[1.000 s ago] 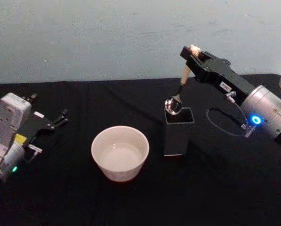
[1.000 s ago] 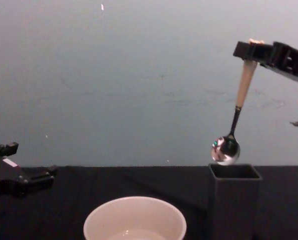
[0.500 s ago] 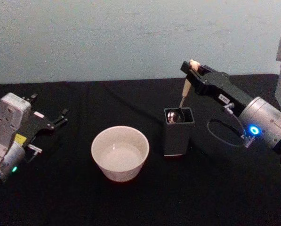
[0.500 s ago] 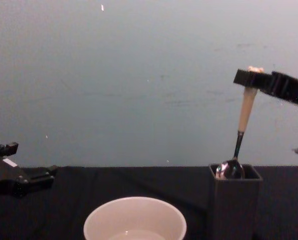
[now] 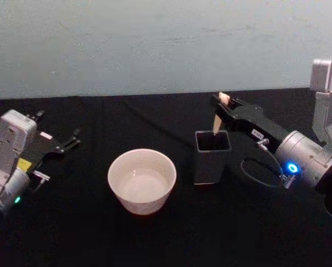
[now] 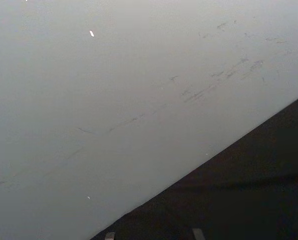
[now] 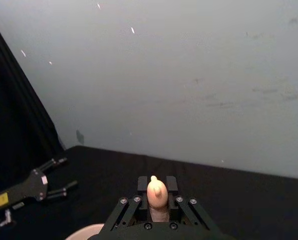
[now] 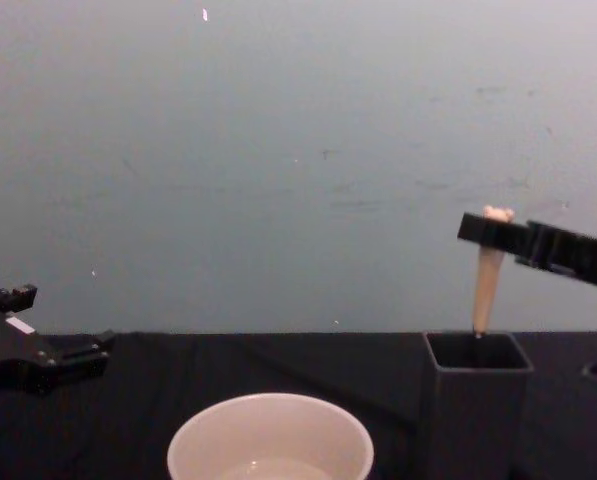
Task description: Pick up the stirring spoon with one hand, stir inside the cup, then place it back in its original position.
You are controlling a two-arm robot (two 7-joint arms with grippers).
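Beige stirring spoon (image 8: 489,270), pinched in right fingers (image 8: 475,229), dips into the holder (image 8: 475,400) in chest view; left fingers (image 8: 78,356) spread.

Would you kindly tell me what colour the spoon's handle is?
Beige; the stirring spoon handle shows best in the chest view.

Your right end effector (image 5: 223,102) has come down toward the holder (image 5: 211,161), taking the stirring spoon (image 5: 216,121) with it. A second ago you had the shiny bowl hanging just above the holder's square mouth; half a second ago it sat level with the rim. Now bowl and dark neck are sunk inside, and you see only the beige handle standing above the rim.
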